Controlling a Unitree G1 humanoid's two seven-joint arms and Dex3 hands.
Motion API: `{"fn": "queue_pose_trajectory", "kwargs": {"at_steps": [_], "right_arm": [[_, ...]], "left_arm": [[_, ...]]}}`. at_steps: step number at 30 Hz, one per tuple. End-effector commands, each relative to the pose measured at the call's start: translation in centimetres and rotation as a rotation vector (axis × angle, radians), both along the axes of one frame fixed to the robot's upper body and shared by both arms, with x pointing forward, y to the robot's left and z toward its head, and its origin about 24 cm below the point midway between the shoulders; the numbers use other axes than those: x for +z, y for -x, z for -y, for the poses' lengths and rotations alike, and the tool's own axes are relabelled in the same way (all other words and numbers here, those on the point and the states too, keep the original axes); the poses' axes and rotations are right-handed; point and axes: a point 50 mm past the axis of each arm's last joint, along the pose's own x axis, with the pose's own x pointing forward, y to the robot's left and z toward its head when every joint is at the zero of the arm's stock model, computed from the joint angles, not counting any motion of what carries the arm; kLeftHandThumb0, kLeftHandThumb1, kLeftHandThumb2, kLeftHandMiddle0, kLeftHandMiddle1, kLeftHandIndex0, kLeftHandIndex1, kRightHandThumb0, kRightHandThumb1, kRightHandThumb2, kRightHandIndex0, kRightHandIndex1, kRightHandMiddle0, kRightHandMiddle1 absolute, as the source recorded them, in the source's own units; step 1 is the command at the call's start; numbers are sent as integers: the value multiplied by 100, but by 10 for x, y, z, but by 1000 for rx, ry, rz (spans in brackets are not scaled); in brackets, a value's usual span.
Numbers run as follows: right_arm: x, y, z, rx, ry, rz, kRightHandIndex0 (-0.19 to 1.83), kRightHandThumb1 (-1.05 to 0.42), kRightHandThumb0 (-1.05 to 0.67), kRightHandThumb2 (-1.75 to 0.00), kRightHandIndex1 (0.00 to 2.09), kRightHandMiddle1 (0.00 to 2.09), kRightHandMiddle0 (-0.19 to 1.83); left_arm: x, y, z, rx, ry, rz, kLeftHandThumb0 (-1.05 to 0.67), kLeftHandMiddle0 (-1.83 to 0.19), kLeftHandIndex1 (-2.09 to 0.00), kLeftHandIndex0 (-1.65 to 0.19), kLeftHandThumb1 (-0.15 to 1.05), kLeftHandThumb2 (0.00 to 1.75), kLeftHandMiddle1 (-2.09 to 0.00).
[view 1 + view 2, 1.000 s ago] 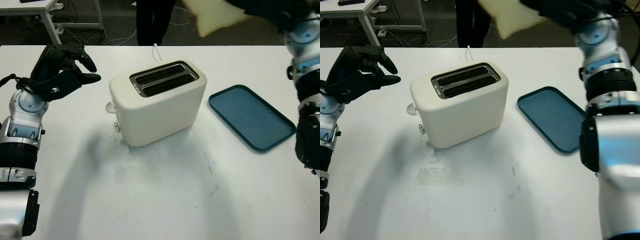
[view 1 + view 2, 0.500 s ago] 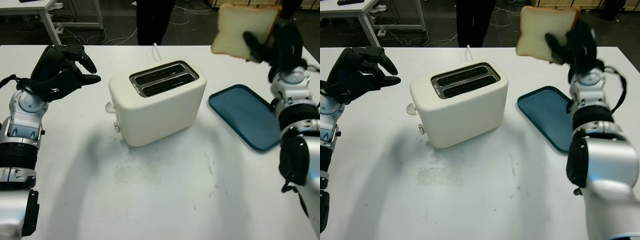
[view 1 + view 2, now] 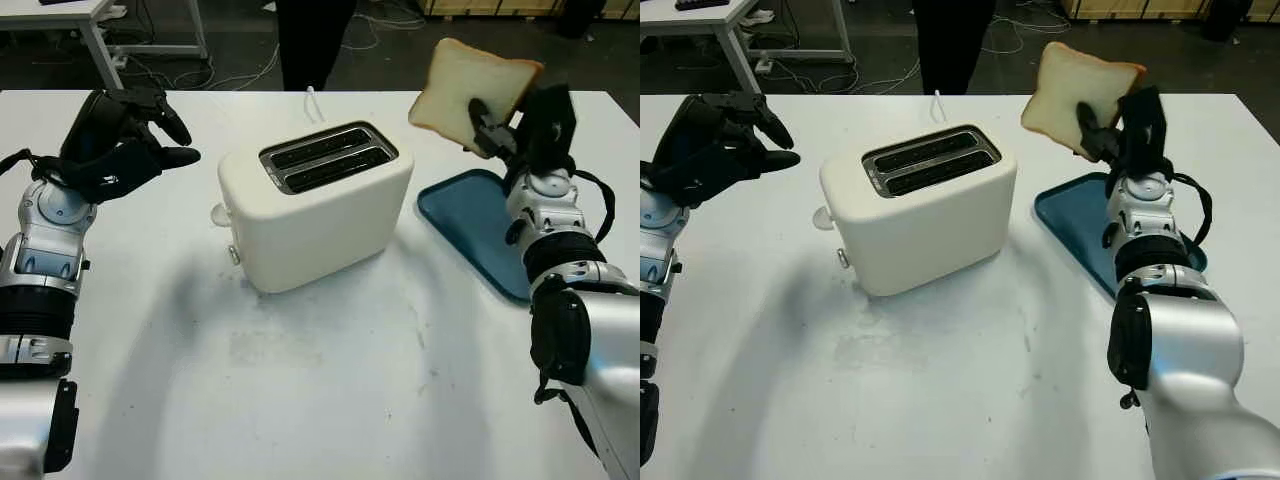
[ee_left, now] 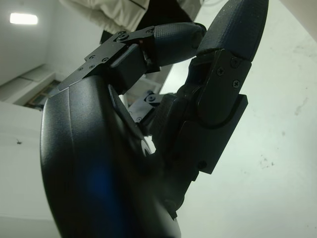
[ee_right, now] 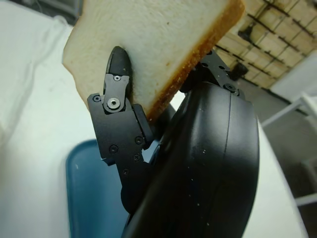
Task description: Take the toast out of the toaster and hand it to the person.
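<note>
- White and lightly smudged, the bench (image 3: 330,400) takes up most of the scene; past its far edge lies a dark floor with loose cables and the legs of another table at the far left.
- A person's dark trouser legs (image 3: 310,40) stand just beyond the far edge, roughly in line with the toaster.
- A cream toaster (image 3: 315,215) sits near the middle of the bench, turned at an angle, with both top slots dark and a white cord running off toward the far edge.
- A blue tray (image 3: 478,225) lies flat toward the right edge, just beside the toaster and not touching it; the right forearm covers its nearer part.
- Nothing stands between the raised toast and the person's side of the bench.
- The toast (image 3: 1080,90) is a pale slice with a thin browned crust, held tilted in the air above the tray's far end, well clear of the toaster.
- The right hand (image 3: 1118,130) is clamped on the toast, one black finger (image 5: 119,99) pressed on the slice's face and the others behind it.
- The left hand (image 3: 125,140) hangs above the far left part of the bench, fingers curled with nothing in them.
</note>
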Motion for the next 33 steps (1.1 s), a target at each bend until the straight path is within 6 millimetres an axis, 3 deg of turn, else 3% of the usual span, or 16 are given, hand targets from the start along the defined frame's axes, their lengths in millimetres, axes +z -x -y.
{"fn": "queue_pose_trajectory", "kwargs": {"at_steps": [1,16,33], "right_arm": [[-3,2,-3,-8,65,19,80,-92,-13,-49,175,175,48],[-20,4,-7,-27,149,-70,76,-92,-16,-42,175,175,46],[-12,1,-3,-5,71,-52,77,-92,-18,-46,175,175,48]], "left_arm": [[-3,0,-1,11,6,-12,-105,-104,-123,-89,82,0,-118],[-4,1,-2,18,2,-11,-105,-103,-125,-88,83,1,-120],[-5,2,-3,14,5,-7,-105,-104,-124,-89,84,1,-119]]}}
